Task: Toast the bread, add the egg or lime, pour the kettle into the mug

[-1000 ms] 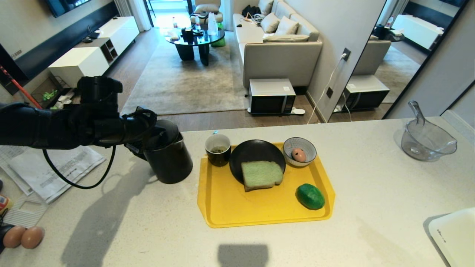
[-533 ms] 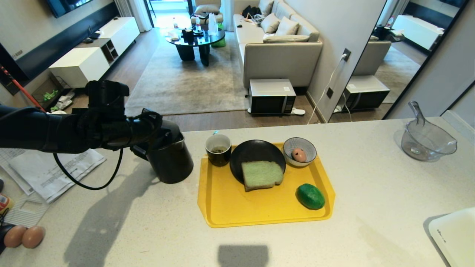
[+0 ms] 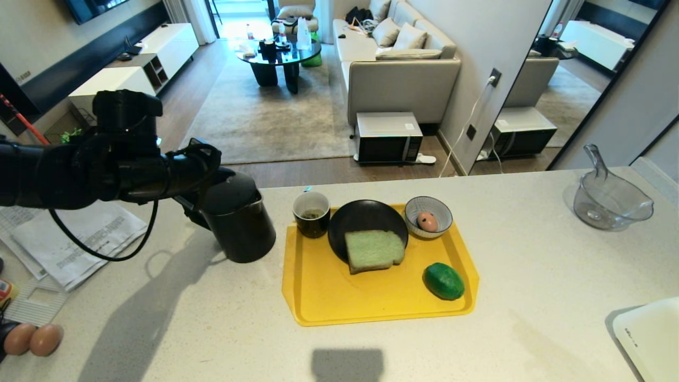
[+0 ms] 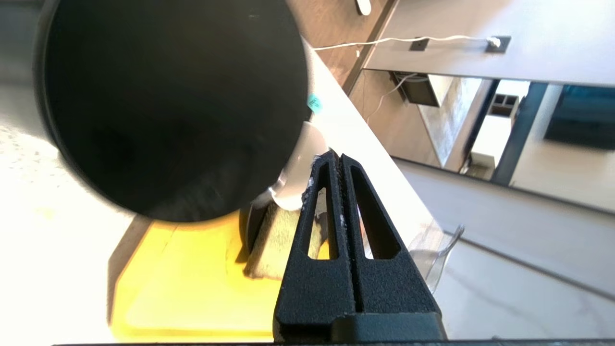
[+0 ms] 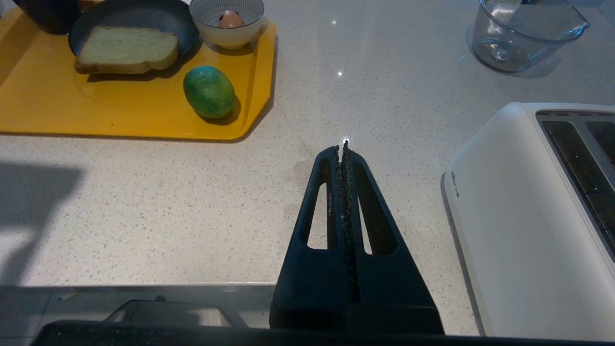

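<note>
Head view: counter (image 3: 530, 297) runs wide w/ its far edge open to a living room. My left arm comes in from the counter's left side. Left gripper (image 4: 340, 156) has its fingers pressed flat together, nothing between them; in the left wrist view the tips sit just beside the kettle (image 3: 240, 220) body, w/ no sign they clamp the handle. Can't tell if they touch it. Kettle stands upright on the counter near the far edge, just left of the tray (image 3: 339, 302), lid on.

Yellow tray sits mid-counter, toward the far edge. White toaster (image 5: 538, 216) is at the near right corner of the counter. Clear glass jug (image 3: 610, 201) stands near the far right corner, well apart from the tray.

On the tray: black plate (image 3: 360, 215) along the tray's far edge, bread (image 3: 374, 249) lying flat half on it and overhanging its near rim. Lime (image 3: 443, 280) rests near the tray's near right corner. Mug (image 3: 312, 213) stands upright at the tray's far left corner, touching or just beside the plate. Patterned bowl (image 3: 437, 209) at the far right corner holds an egg (image 3: 426, 221).

Right gripper (image 5: 343, 149) hangs over bare counter btwn tray and toaster, fingers shut tight on nothing.

Two more eggs (image 3: 32, 339) lie at the counter's near left edge, papers (image 3: 69, 239) beyond them.
</note>
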Tool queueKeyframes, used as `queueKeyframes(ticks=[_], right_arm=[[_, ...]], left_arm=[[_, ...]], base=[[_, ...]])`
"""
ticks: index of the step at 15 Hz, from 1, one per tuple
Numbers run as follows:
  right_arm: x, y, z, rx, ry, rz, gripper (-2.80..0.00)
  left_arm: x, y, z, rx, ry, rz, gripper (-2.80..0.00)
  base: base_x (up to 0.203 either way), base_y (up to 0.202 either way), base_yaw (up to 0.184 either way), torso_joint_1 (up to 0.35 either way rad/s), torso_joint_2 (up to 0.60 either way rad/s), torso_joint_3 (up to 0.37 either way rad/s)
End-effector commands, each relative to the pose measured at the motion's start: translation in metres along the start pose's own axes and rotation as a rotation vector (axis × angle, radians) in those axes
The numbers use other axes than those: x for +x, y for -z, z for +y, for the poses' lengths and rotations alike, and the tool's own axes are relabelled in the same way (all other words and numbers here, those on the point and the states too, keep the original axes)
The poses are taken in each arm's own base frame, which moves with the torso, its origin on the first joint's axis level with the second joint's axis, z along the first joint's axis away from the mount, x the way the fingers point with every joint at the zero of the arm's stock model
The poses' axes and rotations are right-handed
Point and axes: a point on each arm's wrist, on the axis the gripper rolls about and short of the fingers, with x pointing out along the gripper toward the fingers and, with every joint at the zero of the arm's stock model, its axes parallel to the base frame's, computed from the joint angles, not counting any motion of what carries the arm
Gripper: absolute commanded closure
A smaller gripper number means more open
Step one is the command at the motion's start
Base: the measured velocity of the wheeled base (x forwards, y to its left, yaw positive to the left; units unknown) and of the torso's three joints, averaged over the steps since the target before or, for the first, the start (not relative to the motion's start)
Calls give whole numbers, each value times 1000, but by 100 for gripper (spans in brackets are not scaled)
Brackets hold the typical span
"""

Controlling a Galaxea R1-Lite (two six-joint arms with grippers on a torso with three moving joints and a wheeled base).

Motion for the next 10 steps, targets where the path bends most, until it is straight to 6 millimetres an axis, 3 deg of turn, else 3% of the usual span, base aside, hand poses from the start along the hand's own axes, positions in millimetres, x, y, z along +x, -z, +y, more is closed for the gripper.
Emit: queueKeyframes(ticks=[1, 6, 10], right_arm=[[0, 0, 0, 0, 0, -1, 0], [0, 0, 0, 0, 0, -1, 0], [0, 0, 0, 0, 0, -1, 0]], left_arm=[[-33, -3, -17, 77, 46, -41, 0], [-96, -8, -32, 341, -1, -188, 0], [-171, -18, -38, 633, -72, -371, 0]], base=[[0, 0, 0, 0, 0, 0], [0, 0, 0, 0, 0, 0], [0, 0, 0, 0, 0, 0]])
